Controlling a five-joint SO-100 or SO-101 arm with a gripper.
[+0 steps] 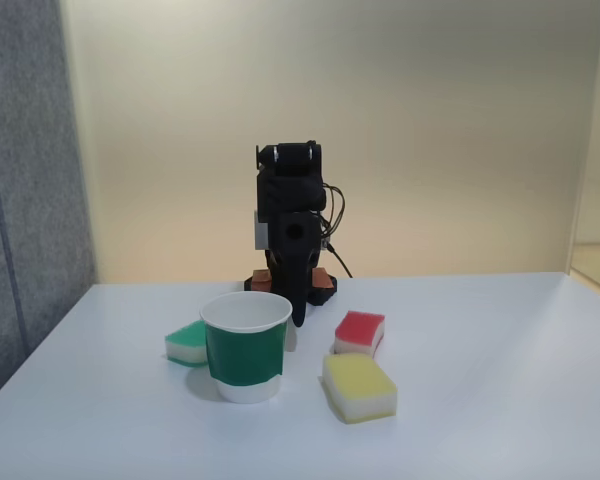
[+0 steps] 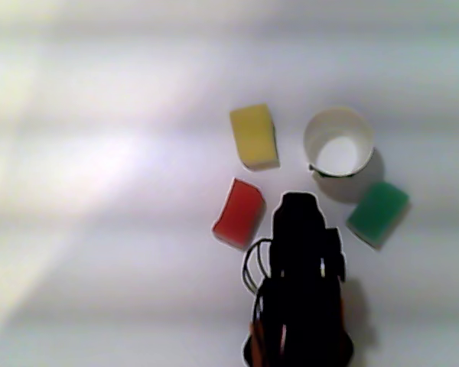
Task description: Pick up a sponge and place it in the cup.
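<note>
Can't tell finger state; gripper hangs behind the cup. I'd swing toward the sponge, open wide, straddle its short sides.

No readable text, label, brand, number or sign anywhere: cup wall plain green, sponges unmarked, arm bare black, worktop blank.
</note>
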